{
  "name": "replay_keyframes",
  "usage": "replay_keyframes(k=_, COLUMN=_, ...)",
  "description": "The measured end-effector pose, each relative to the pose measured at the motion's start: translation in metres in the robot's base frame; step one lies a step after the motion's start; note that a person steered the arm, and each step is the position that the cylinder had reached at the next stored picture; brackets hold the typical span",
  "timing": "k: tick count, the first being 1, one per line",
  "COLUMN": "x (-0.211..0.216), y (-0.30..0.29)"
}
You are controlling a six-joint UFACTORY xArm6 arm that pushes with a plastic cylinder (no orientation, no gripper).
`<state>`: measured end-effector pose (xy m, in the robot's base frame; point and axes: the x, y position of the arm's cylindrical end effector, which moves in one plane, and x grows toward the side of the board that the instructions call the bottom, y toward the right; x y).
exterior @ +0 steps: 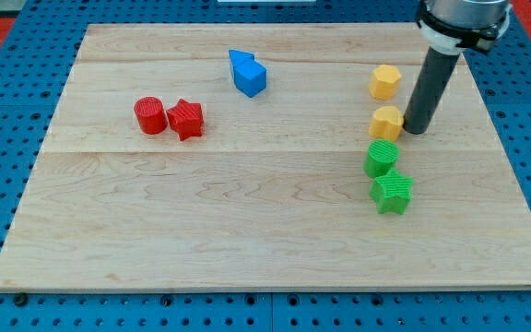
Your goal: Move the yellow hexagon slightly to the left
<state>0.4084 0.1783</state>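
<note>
The yellow hexagon [385,81] sits near the view's upper right on the wooden board [247,231]. A second yellow block [385,122], whose shape I cannot make out, lies just below it. My tip [415,132] is down on the board right beside this lower yellow block, on its right side, touching or nearly touching it. The tip is below and to the right of the yellow hexagon and apart from it.
A green cylinder [381,158] and a green star [393,192] lie directly below the lower yellow block. A blue block [248,74] lies at top centre. A red cylinder [150,115] and a red star [185,118] lie at the left.
</note>
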Motion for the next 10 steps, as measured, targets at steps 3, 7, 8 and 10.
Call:
replay_keyframes(k=3, x=-0.075, y=0.027)
replay_keyframes(k=7, x=-0.086, y=-0.011)
replay_keyframes(k=8, x=-0.086, y=-0.015)
replay_keyframes(k=10, x=-0.108, y=-0.003)
